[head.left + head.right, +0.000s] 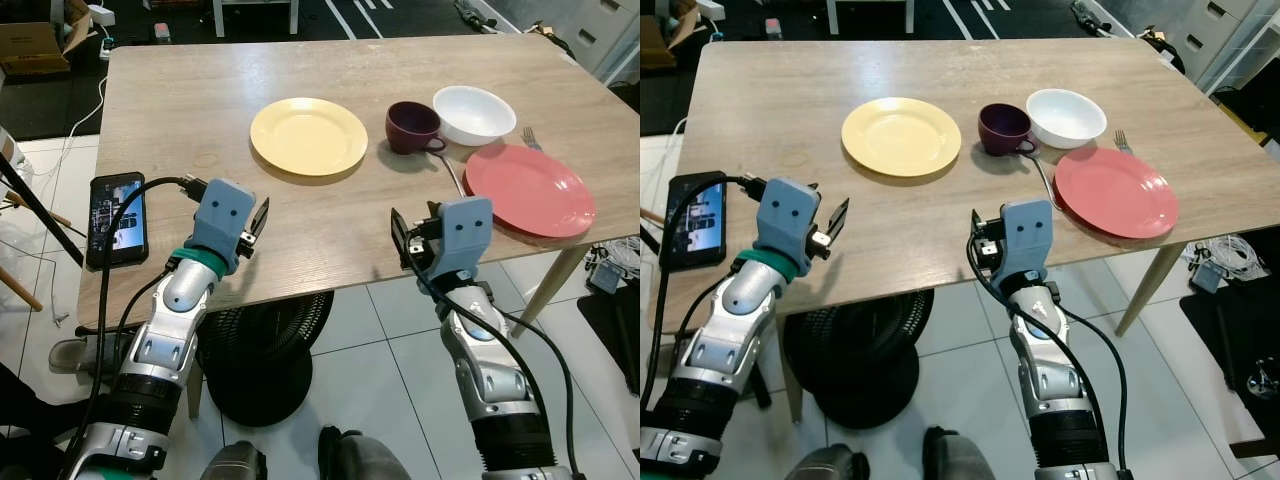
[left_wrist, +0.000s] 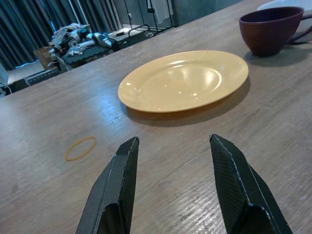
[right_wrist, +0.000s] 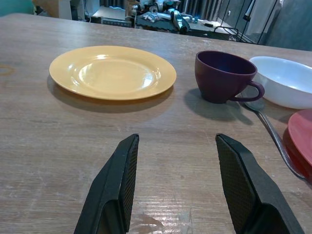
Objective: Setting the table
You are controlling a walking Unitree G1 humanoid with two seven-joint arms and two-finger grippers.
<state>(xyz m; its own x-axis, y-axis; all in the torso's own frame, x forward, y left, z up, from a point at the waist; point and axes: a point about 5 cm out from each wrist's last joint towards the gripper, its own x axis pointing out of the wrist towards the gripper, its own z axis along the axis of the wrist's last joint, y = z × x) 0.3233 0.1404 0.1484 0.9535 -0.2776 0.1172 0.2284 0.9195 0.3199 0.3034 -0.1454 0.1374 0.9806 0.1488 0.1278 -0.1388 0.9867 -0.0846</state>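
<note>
A: What is laid out on the desk [image 1: 180,110]?

B: A yellow plate [image 1: 308,136] is seen near the middle. Just beside it, toward the robot's right, a purple cup [image 1: 412,126] stands upright, and a white bowl [image 1: 474,113] is set close behind the cup. A red plate [image 1: 528,189] lies near the right edge, with a spoon [image 3: 273,136] between it and the cup and a fork [image 1: 530,137] at its far side. A phone [image 1: 117,217] is placed at the left edge, and a rubber band [image 2: 80,147] is seen on the wood.

A: And how are the hands held?

B: The left hand [image 2: 175,187] is held over the near edge of the desk, its fingers spread apart and nothing gripped, aimed at the yellow plate. The right hand [image 3: 178,187] is likewise held at the near edge, fingers parted and empty, with the yellow plate and cup ahead of it.
</note>
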